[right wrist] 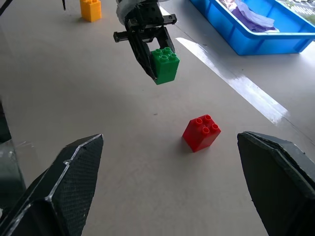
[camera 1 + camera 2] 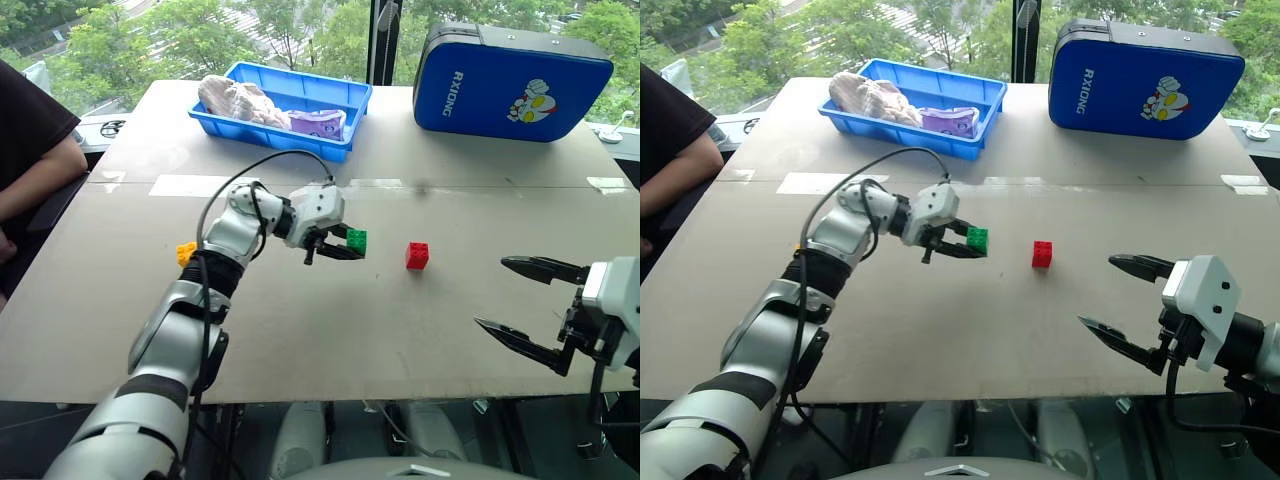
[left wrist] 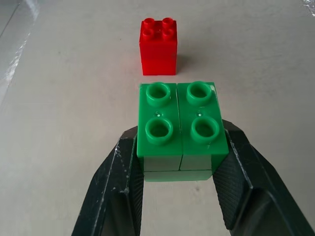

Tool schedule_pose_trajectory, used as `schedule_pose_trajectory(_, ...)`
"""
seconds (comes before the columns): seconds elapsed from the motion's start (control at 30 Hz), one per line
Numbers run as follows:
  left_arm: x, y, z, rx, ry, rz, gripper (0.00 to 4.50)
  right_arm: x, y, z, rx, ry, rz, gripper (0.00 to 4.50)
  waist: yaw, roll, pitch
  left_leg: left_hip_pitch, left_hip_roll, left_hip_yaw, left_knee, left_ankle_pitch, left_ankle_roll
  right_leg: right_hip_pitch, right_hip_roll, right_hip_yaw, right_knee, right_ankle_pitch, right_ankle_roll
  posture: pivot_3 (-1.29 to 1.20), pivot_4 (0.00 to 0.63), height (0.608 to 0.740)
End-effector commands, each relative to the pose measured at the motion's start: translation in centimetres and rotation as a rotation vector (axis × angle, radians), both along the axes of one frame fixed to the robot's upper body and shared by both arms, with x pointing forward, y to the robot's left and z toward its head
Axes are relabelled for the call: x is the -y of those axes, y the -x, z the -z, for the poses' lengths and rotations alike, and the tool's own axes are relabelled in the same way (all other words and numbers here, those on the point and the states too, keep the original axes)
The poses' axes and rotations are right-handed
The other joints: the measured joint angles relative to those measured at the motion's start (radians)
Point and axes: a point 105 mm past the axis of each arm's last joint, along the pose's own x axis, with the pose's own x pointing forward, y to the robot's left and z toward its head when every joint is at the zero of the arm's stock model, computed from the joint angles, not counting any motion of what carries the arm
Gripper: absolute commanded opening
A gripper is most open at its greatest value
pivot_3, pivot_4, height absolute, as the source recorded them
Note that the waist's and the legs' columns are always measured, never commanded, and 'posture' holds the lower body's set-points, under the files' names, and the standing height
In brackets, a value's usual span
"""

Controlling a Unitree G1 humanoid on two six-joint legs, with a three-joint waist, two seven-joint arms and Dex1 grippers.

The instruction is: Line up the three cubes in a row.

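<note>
The grey table (image 2: 400,330) carries, at its far edge, a blue zip case (image 2: 510,85) and a blue plastic bin (image 2: 335,110) with crumpled bags in it; a person's arm (image 2: 35,170) rests at the left side. The right gripper (image 2: 530,310) hovers near the table's front edge with its fingers spread wide and empty; the left gripper (image 2: 335,245) is clamped on the green block (image 2: 356,240), carried above the table surface. The red block (image 2: 418,255) stands just beyond it; the yellow block (image 2: 186,253) sits well apart, behind the left arm. The step in hand looks like carrying green into place; next, set it down beside red, squared to it, leaving yellow to fetch.
</note>
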Motion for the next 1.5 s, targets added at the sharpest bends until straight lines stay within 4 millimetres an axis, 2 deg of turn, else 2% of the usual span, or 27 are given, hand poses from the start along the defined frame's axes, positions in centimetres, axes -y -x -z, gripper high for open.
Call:
schedule_pose_trajectory(0.03, 0.9, -0.7, -0.5, 0.047, -0.015, 0.002, 1.34, -0.2, 0.5, -1.0, 0.056, 0.011, -0.008, 4.50, 0.000, 0.000, 0.000, 0.000, 0.000, 0.000, 0.000, 0.000, 0.000, 0.000, 0.000, 0.000, 0.000, 0.000, 0.001, 0.00, 0.150, 0.740)
schedule_pose_trajectory(0.13, 1.1, -0.8, -0.4, 0.043, -0.016, 0.008, 1.34, -0.5, 0.8, -1.0, 0.055, 0.003, -0.011, 4.50, 0.000, 0.000, 0.000, 0.001, 0.001, -0.001, 0.000, 0.000, 0.000, 0.000, 0.001, 0.000, 0.001, -0.001, 0.001, 0.00, 0.150, 0.740)
schedule_pose_trajectory(0.47, -0.4, -1.3, 0.5, 0.038, -0.035, -0.048, 1.34, -0.7, 1.0, -0.8, 0.044, -0.007, -0.009, 4.50, 0.003, 0.000, 0.000, 0.000, 0.001, -0.001, 0.000, 0.000, 0.000, 0.000, 0.000, 0.000, 0.001, -0.001, 0.001, 0.00, 0.150, 0.740)
schedule_pose_trajectory(0.93, 0.3, -1.5, 1.0, 0.028, -0.039, -0.035, 1.34, -0.5, 0.8, -0.8, 0.044, 0.002, -0.010, 4.50, 0.003, 0.000, 0.000, 0.000, 0.000, -0.001, 0.000, 0.000, 0.000, 0.000, 0.000, 0.000, 0.001, -0.001, 0.001, 0.00, 0.150, 0.740)
schedule_pose_trajectory(1.0, 0.3, -1.6, 1.1, 0.033, -0.041, -0.041, 2.37, -0.5, 0.9, -0.8, 0.039, 0.005, -0.013, 4.50, 0.003, 0.000, 0.000, 0.000, 0.000, -0.001, 0.000, 0.000, 0.000, 0.000, 0.000, 0.000, 0.001, -0.001, 0.001, 0.00, 0.150, 0.740)
schedule_pose_trajectory(1.03, 0.2, -1.8, 1.1, 0.047, -0.038, -0.057, 2.65, -0.5, 0.9, -0.8, 0.037, 0.007, -0.016, 4.50, 0.003, 0.000, 0.000, 0.000, 0.000, -0.001, 0.000, 0.000, 0.000, 0.000, 0.000, 0.000, 0.001, -0.001, 0.001, 0.00, 0.150, 0.740)
schedule_pose_trajectory(1.17, -0.1, -2.2, 0.3, 0.065, -0.014, -0.083, 4.39, -0.5, 0.9, -0.9, 0.032, 0.007, -0.023, 4.50, 0.003, 0.000, 0.000, 0.000, 0.000, -0.001, 0.000, 0.000, 0.000, 0.000, 0.000, 0.000, 0.001, -0.001, 0.001, 0.00, 0.150, 0.740)
schedule_pose_trajectory(1.23, -1.4, -2.1, -0.5, 0.081, 0.006, -0.107, 4.46, -0.7, 0.9, -0.9, 0.035, 0.001, -0.034, 4.50, 0.002, 0.000, 0.000, 0.000, 0.001, -0.001, 0.000, 0.000, 0.000, 0.000, 0.000, 0.000, 0.001, -0.001, 0.001, 0.00, 0.150, 0.740)
schedule_pose_trajectory(1.43, -5.9, -0.6, -5.1, 0.070, 0.187, -0.299, 4.46, -1.9, 0.4, -1.0, 0.040, -0.040, -0.090, 4.50, -0.016, 0.000, 0.000, 0.001, 0.004, -0.001, -0.001, 0.000, 0.000, 0.000, 0.001, 0.000, 0.002, 0.000, 0.003, 0.00, 0.150, 0.740)
schedule_pose_trajectory(1.5, -8.9, 0.3, -7.3, 0.069, 0.271, -0.475, 4.46, -2.5, 0.1, -0.8, 0.034, -0.061, -0.128, 4.50, -0.018, 0.000, 0.000, 0.001, 0.004, -0.002, 0.000, 0.000, 0.000, 0.000, 0.000, 0.000, 0.002, 0.000, 0.003, 0.00, 0.150, 0.740)
